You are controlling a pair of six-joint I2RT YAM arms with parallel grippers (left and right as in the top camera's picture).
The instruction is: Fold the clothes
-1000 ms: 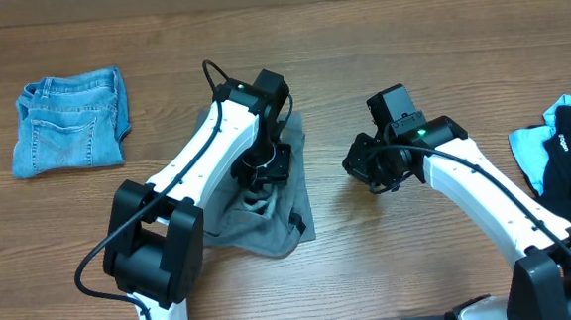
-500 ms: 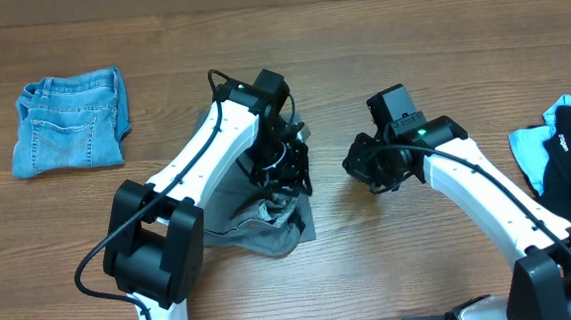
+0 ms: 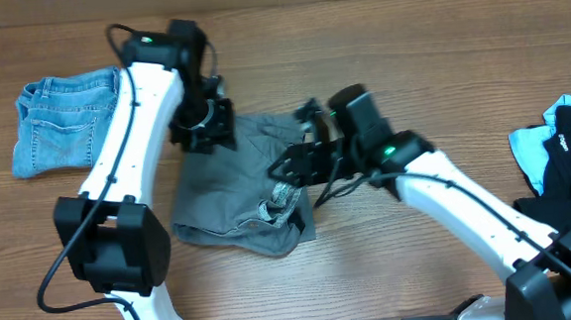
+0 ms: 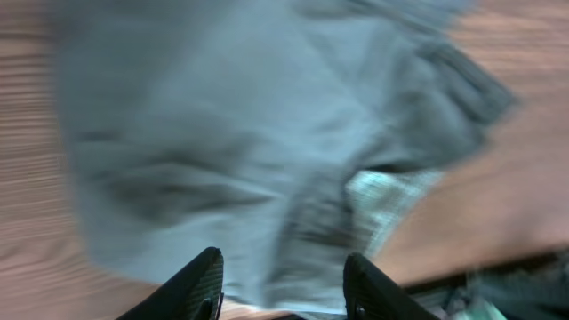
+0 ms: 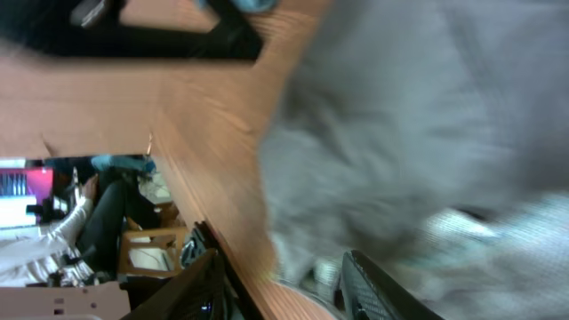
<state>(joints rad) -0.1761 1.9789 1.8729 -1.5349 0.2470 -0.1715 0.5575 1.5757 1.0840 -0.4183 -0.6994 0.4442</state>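
both arms have swung leftward; left gripper (image 3: pixel 208 135) and right gripper (image 3: pixel 291 165) hover, jaws parted, above the grey shorts (image 3: pixel 233 198).

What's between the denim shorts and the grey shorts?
Between the denim shorts and grey shorts, only the left arm crosses, above bare table wood. The overhead view shows it.

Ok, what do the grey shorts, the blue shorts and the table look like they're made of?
Grey shorts: soft matte woven cloth, probably cotton; it wrinkles and lies limp. Blue shorts: faded denim, with stitched seams and a pocket. Table: wood or wood-look laminate, streaky grain; can't tell which.
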